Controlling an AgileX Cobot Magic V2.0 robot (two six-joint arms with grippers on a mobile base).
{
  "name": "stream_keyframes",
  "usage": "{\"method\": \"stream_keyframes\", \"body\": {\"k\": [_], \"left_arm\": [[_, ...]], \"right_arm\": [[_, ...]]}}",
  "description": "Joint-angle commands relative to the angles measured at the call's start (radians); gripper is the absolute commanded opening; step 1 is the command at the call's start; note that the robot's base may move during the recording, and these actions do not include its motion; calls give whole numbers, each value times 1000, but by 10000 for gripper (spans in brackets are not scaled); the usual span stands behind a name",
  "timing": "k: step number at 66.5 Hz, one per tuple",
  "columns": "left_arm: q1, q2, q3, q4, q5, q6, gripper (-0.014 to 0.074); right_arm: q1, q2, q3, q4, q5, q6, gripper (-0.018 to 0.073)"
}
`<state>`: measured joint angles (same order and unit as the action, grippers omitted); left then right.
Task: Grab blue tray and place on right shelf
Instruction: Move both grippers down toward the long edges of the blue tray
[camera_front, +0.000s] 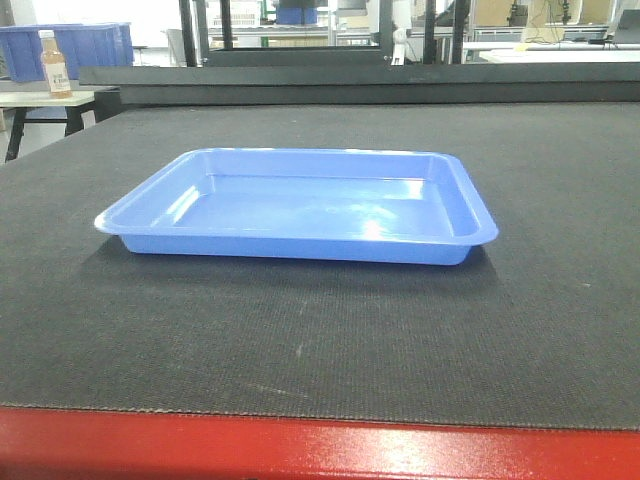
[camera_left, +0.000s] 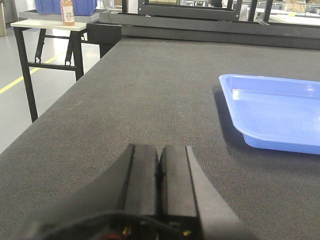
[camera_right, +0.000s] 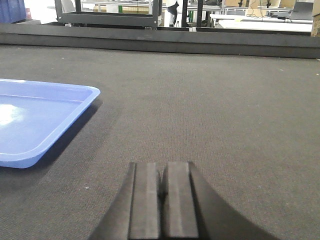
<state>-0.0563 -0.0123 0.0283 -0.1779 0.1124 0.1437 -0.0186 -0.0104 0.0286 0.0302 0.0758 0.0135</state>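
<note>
stretching across every view, a dark mat (camera_front: 320, 340) covers the table, whose red front edge (camera_front: 300, 450) shows at the bottom of the front view. the blue tray (camera_front: 300, 205) lies flat on the mat near its middle, open side up and empty, touched by neither arm. the left gripper (camera_left: 159, 180) sits low over the mat to the tray's left, its fingers pressed together on nothing. the right gripper (camera_right: 161, 200) is to the tray's right, likewise closed with nothing between. far back left, a pale-topped side table (camera_left: 45, 23) stands beyond the mat, with a dark-blue bin (camera_front: 90, 45) at its back and a small bottle (camera_front: 54, 65) upright on its top.
</note>
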Motion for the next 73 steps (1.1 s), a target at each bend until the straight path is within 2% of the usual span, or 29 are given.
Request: {"method": "stream_keyframes", "body": {"k": [1, 32, 47, 54, 58, 61, 64, 67, 73], "left_arm": [[2, -14, 29, -8, -80, -1, -49], [2, -14, 29, -6, -91, -1, -49], [2, -14, 29, -54, -99, -1, -49], [2, -8, 29, -132, -154, -1, -49], [2, -8, 16, -136, -208, -1, -48], [2, -8, -18, -136, -220, -1, -48], [2, -8, -75, -117, -183, -1, -48], [2, 3, -164, -58, -104, -1, -48], [2, 69, -374, 10, 149, -1, -47]], "right_arm": [[0, -21, -22, 0, -89, -6, 57], [0, -21, -22, 0, -95, -6, 57], [0, -21, -22, 0, -107, -6, 57], [0, -21, -23, 44, -197, 1, 57], [0, -21, -37, 69, -274, 1, 57], [0, -21, -68, 71, -277, 1, 57], [0, -20, -116, 71, -244, 1, 57], [0, -19, -184, 71, -175, 1, 57], [0, 14, -311, 71, -20, 1, 62]]}}
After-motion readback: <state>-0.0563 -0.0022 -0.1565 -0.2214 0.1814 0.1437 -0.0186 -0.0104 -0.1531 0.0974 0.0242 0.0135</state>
